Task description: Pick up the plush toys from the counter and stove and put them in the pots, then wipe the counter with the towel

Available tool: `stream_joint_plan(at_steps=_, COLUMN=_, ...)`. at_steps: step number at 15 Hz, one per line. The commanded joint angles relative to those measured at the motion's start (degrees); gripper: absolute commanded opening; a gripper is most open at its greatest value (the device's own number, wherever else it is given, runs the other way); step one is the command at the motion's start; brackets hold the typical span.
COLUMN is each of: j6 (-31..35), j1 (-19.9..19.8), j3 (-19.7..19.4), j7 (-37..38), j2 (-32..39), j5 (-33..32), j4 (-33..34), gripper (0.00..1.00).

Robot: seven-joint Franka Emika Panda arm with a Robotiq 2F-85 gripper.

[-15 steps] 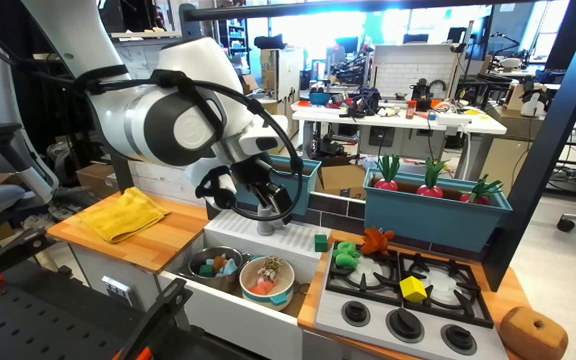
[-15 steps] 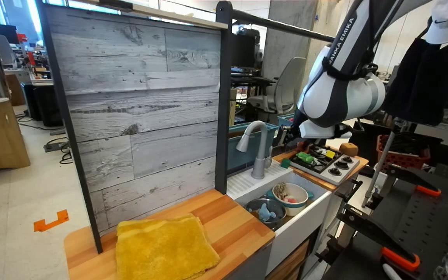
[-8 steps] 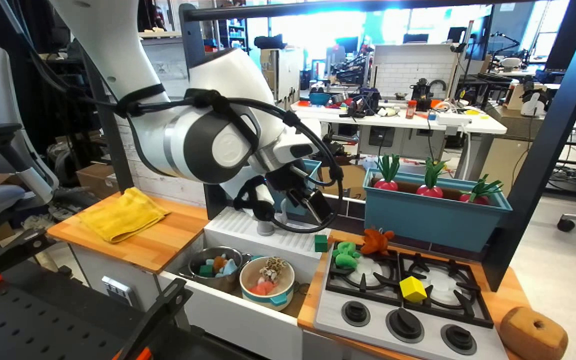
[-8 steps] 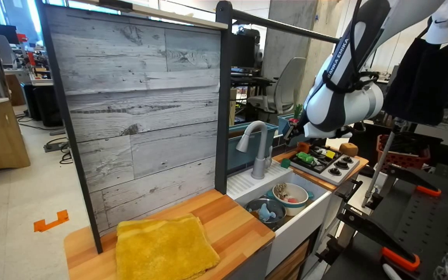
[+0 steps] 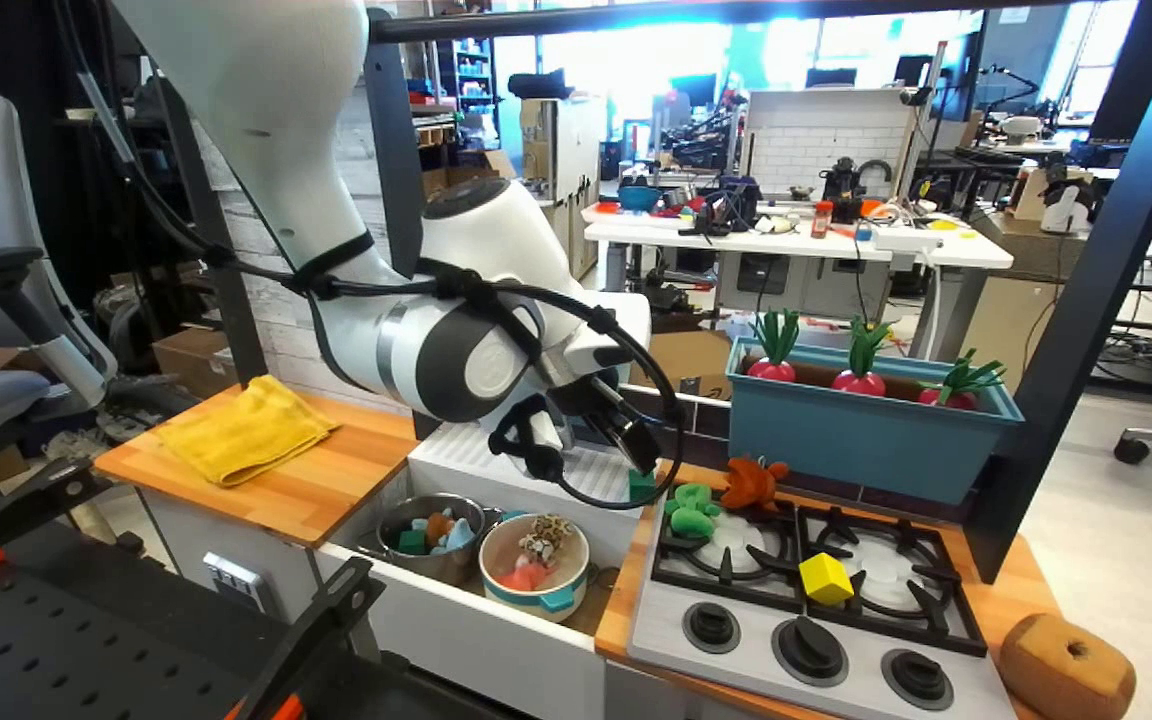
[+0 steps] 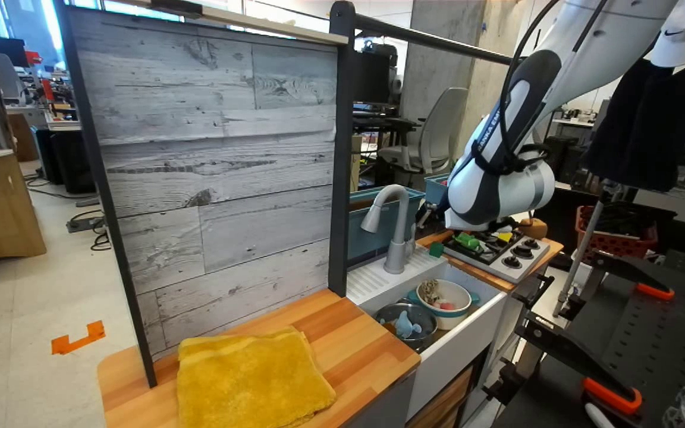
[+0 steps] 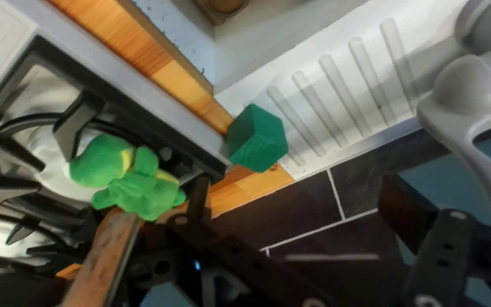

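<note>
Pale drainboard point(image 7: 322, 102), a counter strip point(image 7: 177, 79) of wood and the stove point(image 5: 756, 640) spread out below the gripper point(image 7: 295, 194), which hangs with its fingers point(image 7: 407, 209) wide apart and nothing between them; dark tile wall point(image 7: 288, 209) shows through the gap. Nearest to it sits a green cube point(image 7: 257, 138), where drainboard and counter strip meet. Just past that, on the burner grate point(image 7: 70, 132), lies the green plush toy point(image 7: 137, 189), probably the next target: gathering the last plush toys seems the step in hand, with wiping still to do. The next move likely calls for shifting sideways over the stove, then down around the soft body, clear of the metal. Just beside that toy, the orange plush toy point(image 5: 751, 483) could crowd one finger. A yellow cube point(image 5: 826, 578) rests on the stove farther off. On the gripper's opposite side stands the faucet point(image 6: 401, 238); it and the looped cable point(image 5: 674, 412) could hinder the carry. Farther, in the sink point(image 5: 496, 660), the white pot point(image 5: 521, 598) holds a coral soft toy point(image 5: 524, 573), the steel pot point(image 5: 441, 570) a pale-blue toy point(image 6: 405, 324). Farthest, across the sink, the towel point(image 5: 251, 430) lies on the far counter point(image 5: 366, 435).
</note>
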Motion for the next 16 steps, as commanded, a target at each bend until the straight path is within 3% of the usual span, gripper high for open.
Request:
stream_joint_plan(at_steps=1, j6=1.1, j1=-2.6, j3=3.5, j7=-1.2, j2=5.1, j5=1.6, j4=7.1, gripper=1.00)
stream_joint_plan(at_steps=12, j6=0.9, j1=-3.7, j3=3.3, j7=-0.9, j2=6.7, j5=2.7, j4=8.2, gripper=0.99)
stream_joint_plan(at_steps=14, j6=1.8, j1=-5.9, j3=5.7, j7=-1.4, j2=5.4, j5=2.1, j4=7.0, gripper=0.96)
stream_joint_plan(at_steps=16, j6=3.5, j1=-10.2, j3=11.1, j7=-2.2, j2=2.6, j5=0.6, j4=4.6, gripper=0.99)
